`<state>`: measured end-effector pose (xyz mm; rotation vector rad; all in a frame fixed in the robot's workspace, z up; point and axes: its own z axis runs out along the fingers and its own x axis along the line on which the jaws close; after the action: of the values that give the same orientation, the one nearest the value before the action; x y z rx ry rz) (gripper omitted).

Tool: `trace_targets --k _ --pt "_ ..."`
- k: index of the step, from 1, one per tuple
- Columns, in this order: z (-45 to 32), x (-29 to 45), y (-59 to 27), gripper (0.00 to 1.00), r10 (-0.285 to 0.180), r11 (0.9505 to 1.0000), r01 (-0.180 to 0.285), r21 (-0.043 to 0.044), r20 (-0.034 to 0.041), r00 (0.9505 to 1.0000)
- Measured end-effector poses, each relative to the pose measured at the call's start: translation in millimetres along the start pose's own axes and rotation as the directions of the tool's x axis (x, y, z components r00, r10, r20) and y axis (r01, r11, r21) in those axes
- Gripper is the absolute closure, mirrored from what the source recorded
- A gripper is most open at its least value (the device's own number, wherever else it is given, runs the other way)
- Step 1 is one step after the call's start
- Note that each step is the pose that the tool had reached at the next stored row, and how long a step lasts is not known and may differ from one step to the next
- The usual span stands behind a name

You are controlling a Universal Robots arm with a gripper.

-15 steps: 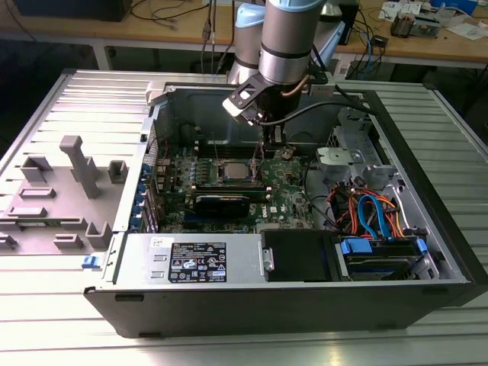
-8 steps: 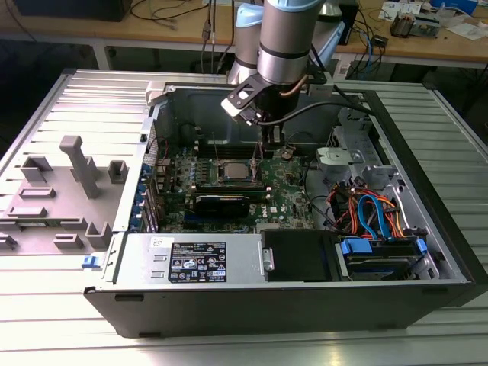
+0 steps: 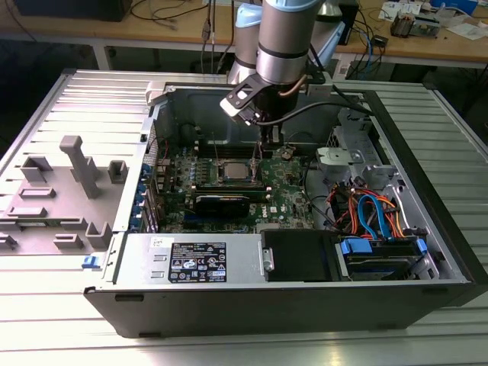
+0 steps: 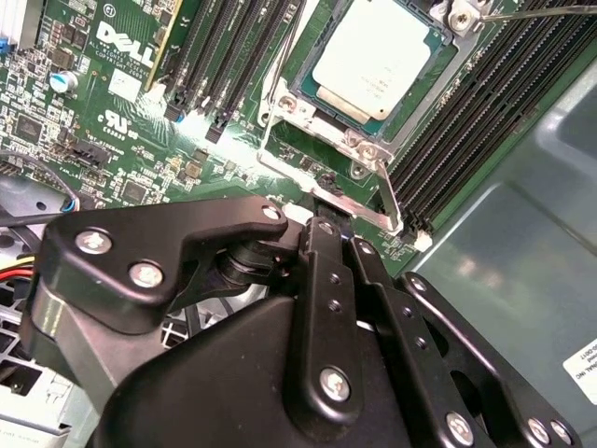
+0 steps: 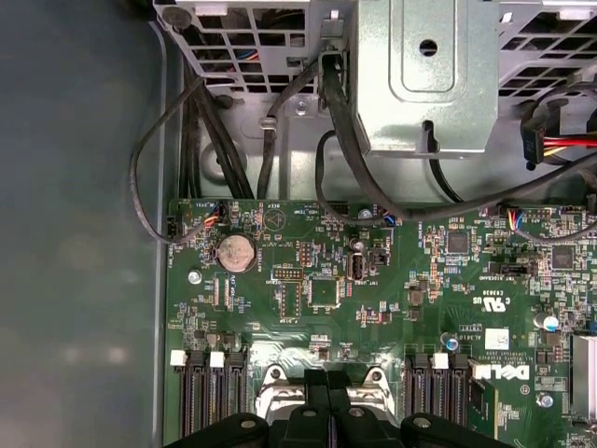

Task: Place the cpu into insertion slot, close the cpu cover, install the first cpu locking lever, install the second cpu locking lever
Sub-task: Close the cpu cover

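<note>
Ribbed aluminium bench [image 3: 69, 343] carries open black tower case [image 3: 267, 305]. Grey-and-blue robot arm [image 3: 282, 38] reaches down into it, over green motherboard [image 5: 373, 308]. Black gripper [image 4: 322, 224] tip sits just beside the socket edge; jaws narrow, nothing seen between them. Square insertion slot [image 4: 306, 93] holds the silver-grey cpu [image 4: 373, 56], flat. Thin silvery cpu cover [image 4: 350, 138] stands open beside it.

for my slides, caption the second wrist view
The cpu seated in the insertion slot on the green motherboard, gripper close beside it.
</note>
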<state>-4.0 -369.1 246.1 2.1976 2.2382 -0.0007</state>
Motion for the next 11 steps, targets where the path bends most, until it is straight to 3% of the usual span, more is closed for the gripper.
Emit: trace_targets --k 11 --pt "0.0 0.0 -2.1 0.89 0.0 1.0 0.0 0.0 0.0 1.0"
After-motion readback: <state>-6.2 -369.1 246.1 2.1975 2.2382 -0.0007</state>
